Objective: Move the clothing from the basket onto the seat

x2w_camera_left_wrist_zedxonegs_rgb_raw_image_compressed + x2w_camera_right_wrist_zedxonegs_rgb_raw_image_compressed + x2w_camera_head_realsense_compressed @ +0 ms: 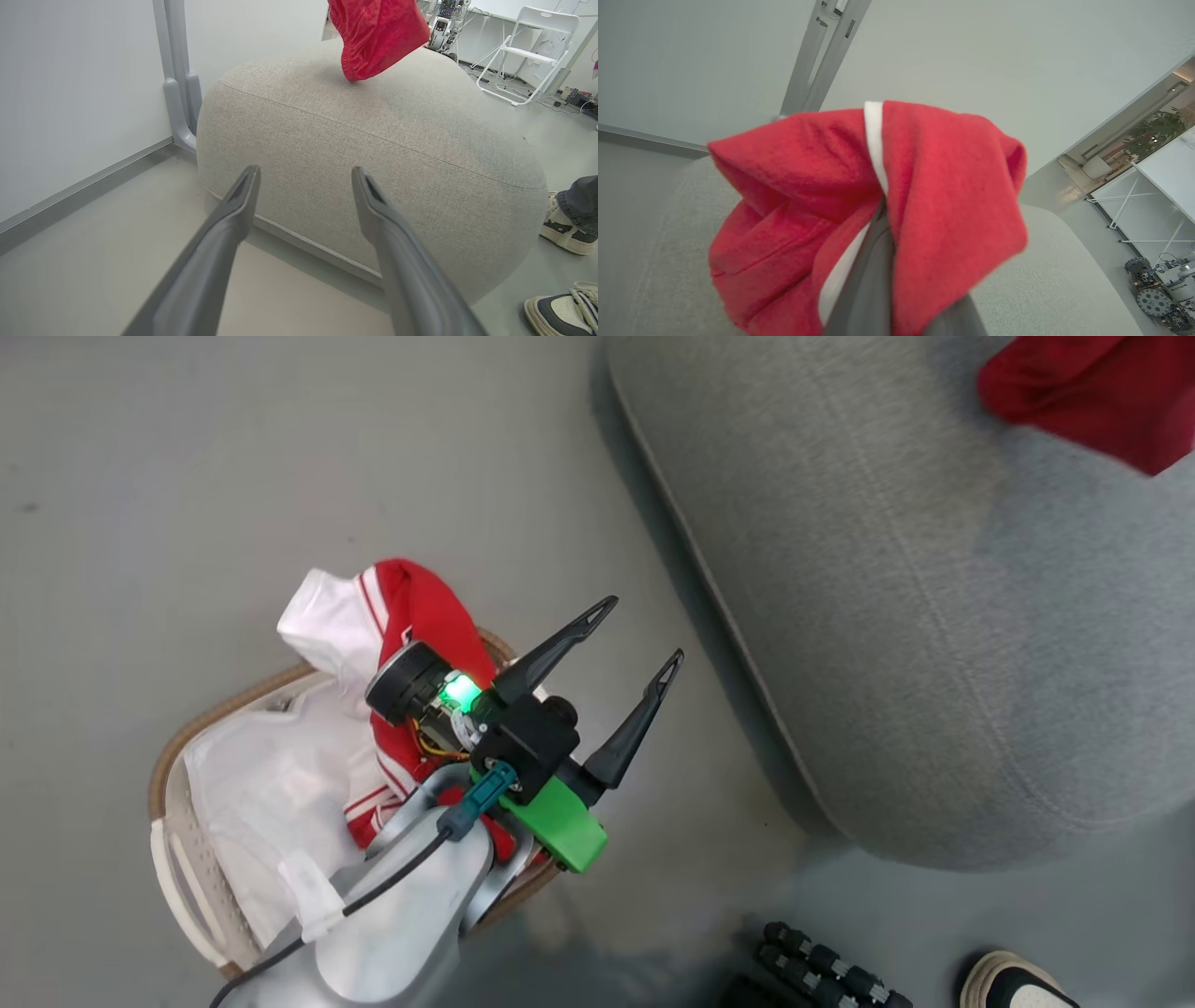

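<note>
Above the seat (1064, 289), clothing (952, 186) bunches around the right pincer (883, 210).

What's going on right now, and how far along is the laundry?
The right hand is shut on a red garment, holding it over the grey seat. The left hand is open and empty near the basket, fingers pointing toward the seat. More red and white clothing lies in the basket.

A smooth grey floor (93, 280) meets a white wall (70, 93); a white chair (544, 17) stands beyond.
</note>
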Motion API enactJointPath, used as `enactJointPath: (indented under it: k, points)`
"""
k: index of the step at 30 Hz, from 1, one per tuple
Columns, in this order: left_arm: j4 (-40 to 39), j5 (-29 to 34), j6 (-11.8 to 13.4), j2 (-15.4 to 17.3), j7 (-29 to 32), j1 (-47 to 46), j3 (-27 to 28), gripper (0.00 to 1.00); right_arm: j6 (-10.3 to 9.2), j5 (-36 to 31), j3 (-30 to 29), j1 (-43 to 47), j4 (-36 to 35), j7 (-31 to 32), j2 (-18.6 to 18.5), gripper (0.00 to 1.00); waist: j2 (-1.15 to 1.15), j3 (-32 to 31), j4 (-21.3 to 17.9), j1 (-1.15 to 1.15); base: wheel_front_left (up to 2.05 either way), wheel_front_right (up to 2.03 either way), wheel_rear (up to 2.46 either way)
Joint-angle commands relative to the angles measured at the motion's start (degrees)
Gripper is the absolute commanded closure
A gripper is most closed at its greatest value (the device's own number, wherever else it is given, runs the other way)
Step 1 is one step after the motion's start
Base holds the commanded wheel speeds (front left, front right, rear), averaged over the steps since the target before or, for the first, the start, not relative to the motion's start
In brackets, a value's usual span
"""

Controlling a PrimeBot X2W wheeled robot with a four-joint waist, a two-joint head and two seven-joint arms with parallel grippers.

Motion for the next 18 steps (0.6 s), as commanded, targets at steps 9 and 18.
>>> enactJointPath:
  k: [9, 18]
  points:
    - [-1.2, -0.8, 0.4, 1.3, -0.2, -1.9, -0.3, 0.0, -0.08, -1.7, -6.7, -7.0, 11.6, -0.3, -2.4, 1.0, -0.01, 10.1, 8.2, -0.01, 0.0, 0.0, 0.0]
    - [0.3, -1.8, 1.2, 1.0, -0.7, -2.1, 1.0, 0.0, -0.08, -2.9, -16.5, 2.2, 10.7, -0.3, -0.1, 0.0, -0.01, 7.9, 7.9, -0.01, 0.0, 0.0, 0.0]
